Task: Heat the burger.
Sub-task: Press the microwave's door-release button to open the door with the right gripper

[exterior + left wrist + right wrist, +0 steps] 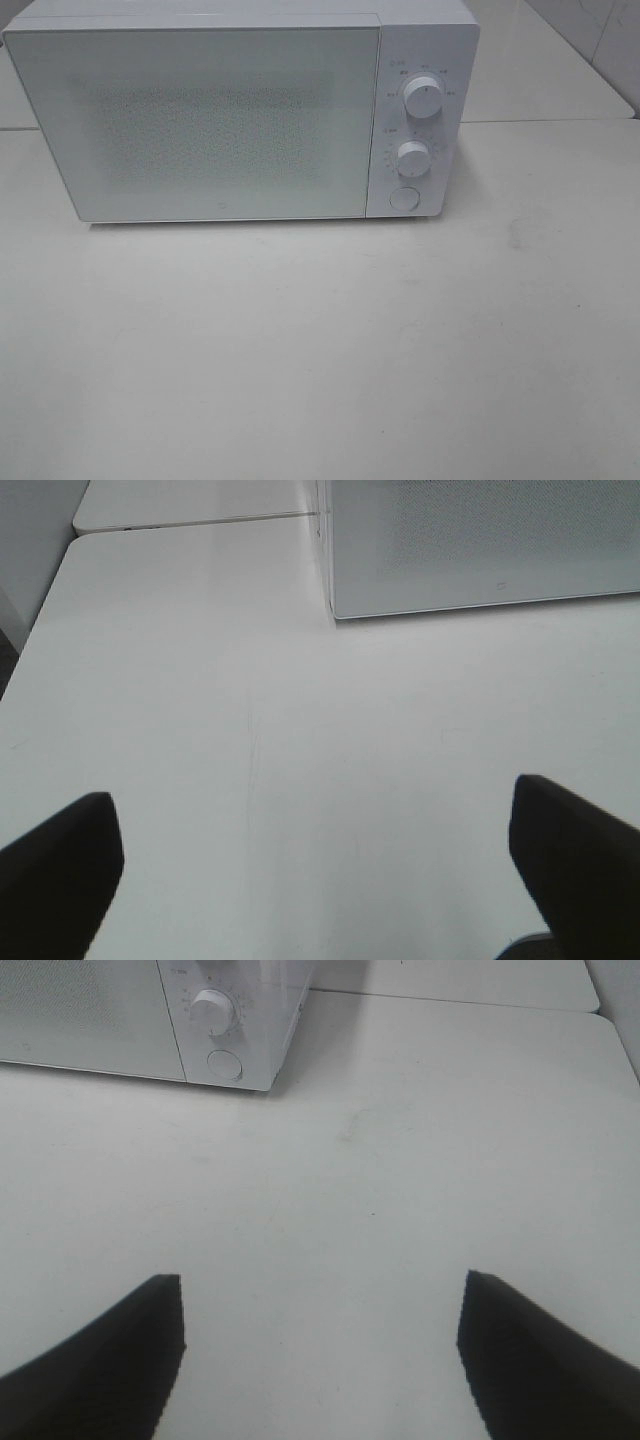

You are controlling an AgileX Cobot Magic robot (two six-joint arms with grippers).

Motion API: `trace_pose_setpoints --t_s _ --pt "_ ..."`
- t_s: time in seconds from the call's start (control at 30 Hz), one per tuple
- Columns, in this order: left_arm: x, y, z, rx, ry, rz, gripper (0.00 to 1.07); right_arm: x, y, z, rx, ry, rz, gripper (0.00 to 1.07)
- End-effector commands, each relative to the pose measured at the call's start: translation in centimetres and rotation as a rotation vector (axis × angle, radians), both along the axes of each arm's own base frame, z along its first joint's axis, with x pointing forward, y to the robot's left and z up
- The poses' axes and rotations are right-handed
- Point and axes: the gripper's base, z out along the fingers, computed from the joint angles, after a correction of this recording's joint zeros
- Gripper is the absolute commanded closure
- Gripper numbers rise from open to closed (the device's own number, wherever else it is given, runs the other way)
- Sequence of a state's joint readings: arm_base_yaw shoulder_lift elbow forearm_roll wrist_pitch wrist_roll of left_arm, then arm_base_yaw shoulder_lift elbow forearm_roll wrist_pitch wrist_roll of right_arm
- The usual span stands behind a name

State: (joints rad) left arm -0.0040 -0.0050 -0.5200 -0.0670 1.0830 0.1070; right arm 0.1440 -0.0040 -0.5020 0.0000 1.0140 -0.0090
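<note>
The burger is out of view in every frame. A white microwave (230, 110) stands at the back of the table with its door shut; two knobs (424, 98) and a round button (404, 198) sit on its right panel. Neither arm shows in the high view. In the left wrist view my left gripper (315, 865) hangs open over bare table, short of the microwave's (480, 545) front left corner. My right gripper (320, 1345) is open too, over bare table in front of the microwave's (150, 1015) knob panel. Nothing lies between either pair of fingers.
The white table (320, 350) stretches in front of the microwave. A seam to a second table top (550, 70) runs behind it. The table's left edge (40, 630) shows in the left wrist view, its rounded far corner (610, 1020) in the right wrist view.
</note>
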Motion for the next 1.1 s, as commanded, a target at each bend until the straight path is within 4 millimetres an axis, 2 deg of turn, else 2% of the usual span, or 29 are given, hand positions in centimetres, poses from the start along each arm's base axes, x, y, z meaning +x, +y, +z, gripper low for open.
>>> trace_pose_setpoints --t_s 0.03,1.1 --pt "-0.21 -0.04 0.02 -0.007 -0.030 0.003 0.09 -0.28 -0.14 0.02 0.003 -0.043 -0.016 0.32" --pt "-0.21 -0.04 0.02 -0.007 -0.030 0.003 0.09 -0.27 -0.13 0.02 0.004 -0.044 -0.015 0.32"
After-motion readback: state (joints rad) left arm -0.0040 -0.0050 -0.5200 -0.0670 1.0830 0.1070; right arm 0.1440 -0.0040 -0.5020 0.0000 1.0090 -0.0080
